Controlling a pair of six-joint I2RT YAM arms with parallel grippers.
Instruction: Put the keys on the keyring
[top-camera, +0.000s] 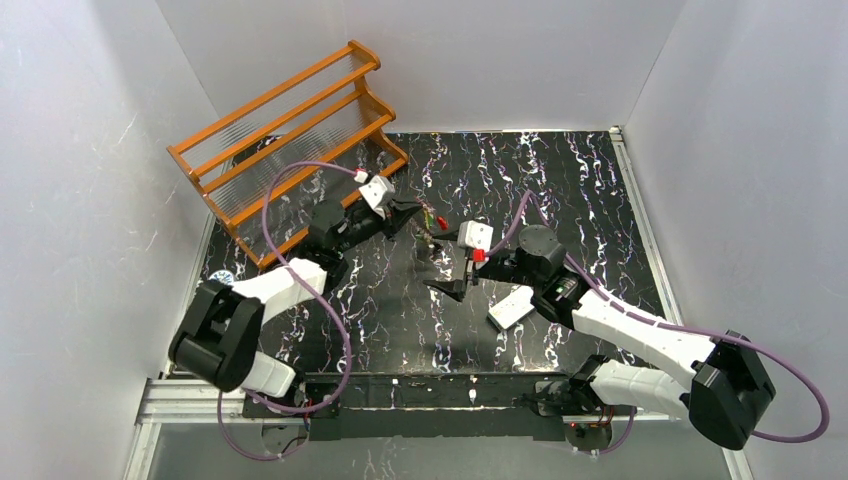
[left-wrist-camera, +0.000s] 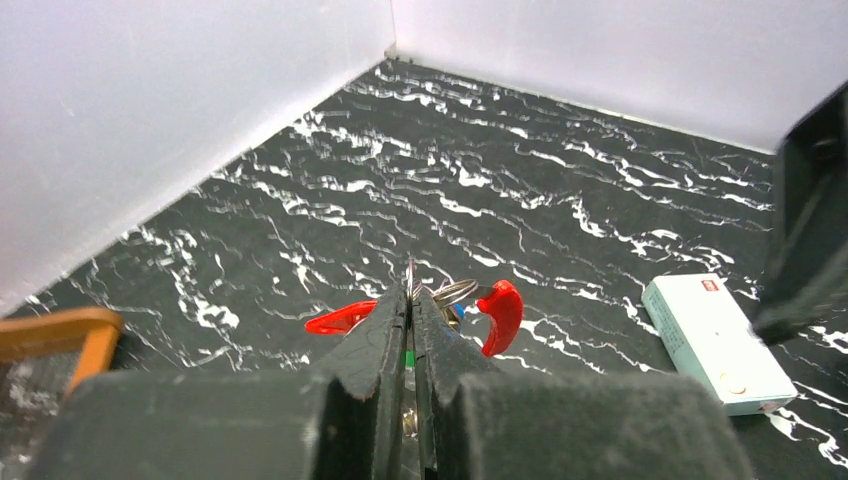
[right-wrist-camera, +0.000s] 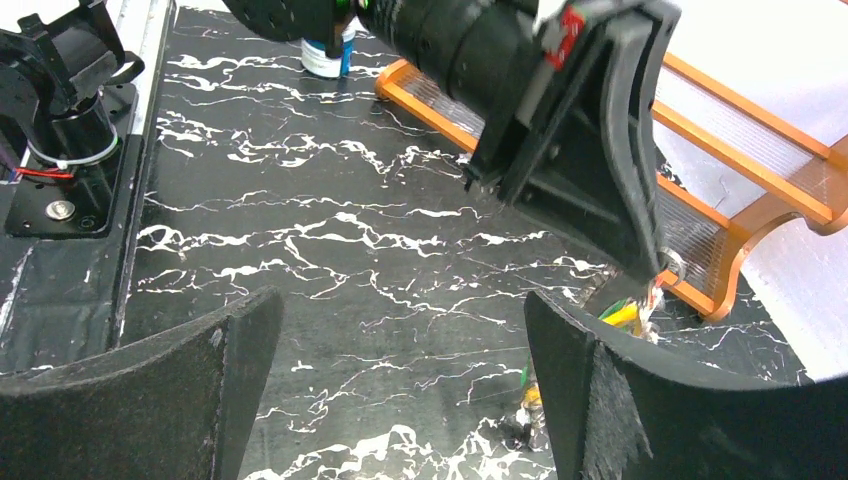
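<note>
Keys (left-wrist-camera: 500, 315) looked tiny, light, slippery; your left gripper (left-wrist-camera: 411, 305) pinched the stiff keyring (left-wrist-camera: 455, 292); your right gripper (right-wrist-camera: 400, 335) gaped empty at their 6 o'clock; plastic heads looked easiest to grab.

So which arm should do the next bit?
Right, probably. The right gripper is wide open and empty, while the left gripper is shut on the keyring with red keys hanging, so it is busy holding.
</note>
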